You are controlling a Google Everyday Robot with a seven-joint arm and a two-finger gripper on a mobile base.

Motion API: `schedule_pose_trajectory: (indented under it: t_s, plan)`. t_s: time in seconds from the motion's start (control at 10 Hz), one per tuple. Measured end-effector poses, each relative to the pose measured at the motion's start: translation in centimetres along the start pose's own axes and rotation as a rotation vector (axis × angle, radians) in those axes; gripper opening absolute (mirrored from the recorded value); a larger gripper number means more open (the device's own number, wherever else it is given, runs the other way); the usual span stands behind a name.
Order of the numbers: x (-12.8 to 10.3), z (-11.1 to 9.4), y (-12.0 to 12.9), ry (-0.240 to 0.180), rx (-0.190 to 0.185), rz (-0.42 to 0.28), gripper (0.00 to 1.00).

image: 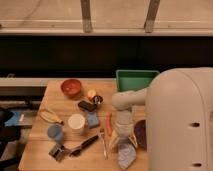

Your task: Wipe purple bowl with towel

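The purple bowl (139,133) sits on the wooden table (60,107) near its front right edge, partly hidden behind my white arm. The towel (126,155), grey-blue and crumpled, lies on the table just in front and to the left of the bowl. My gripper (123,141) points down directly above the towel's back edge, close to the bowl's left side. I cannot tell whether it touches the towel.
A green bin (135,78) stands at the back right. A red bowl (71,87), banana (50,116), white cup (76,123), blue cup (55,132), blue sponge (92,120), carrot (109,123), fork (103,144) and black tool (83,145) lie left of the gripper.
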Motion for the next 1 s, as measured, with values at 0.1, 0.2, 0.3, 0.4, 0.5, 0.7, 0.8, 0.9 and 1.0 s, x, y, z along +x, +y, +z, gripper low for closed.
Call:
schedule_pose_trajectory:
  t_s: [0.1, 0.2, 0.3, 0.4, 0.5, 0.7, 0.8, 0.9, 1.0]
  plan:
    - [-0.2, 0.4, -0.5, 0.006, 0.008, 0.023, 0.7]
    - [-0.3, 0.7, -0.9, 0.001, 0.023, 0.06, 0.6]
    - [-0.3, 1.0, -1.3, -0.005, 0.039, 0.107, 0.48]
    - [-0.2, 1.2, -1.5, -0.006, 0.05, 0.116, 0.4]
    - [-0.2, 1.3, -1.5, -0.011, 0.063, 0.118, 0.28]
    - [0.0, 1.1, -1.4, -0.025, 0.072, 0.123, 0.09]
    - [0.1, 0.6, -1.3, -0.041, 0.065, 0.121, 0.01]
    - [0.3, -0.1, -1.0, -0.058, 0.055, 0.117, 0.0]
    - [0.5, -1.2, -0.6, -0.083, 0.046, 0.107, 0.0]
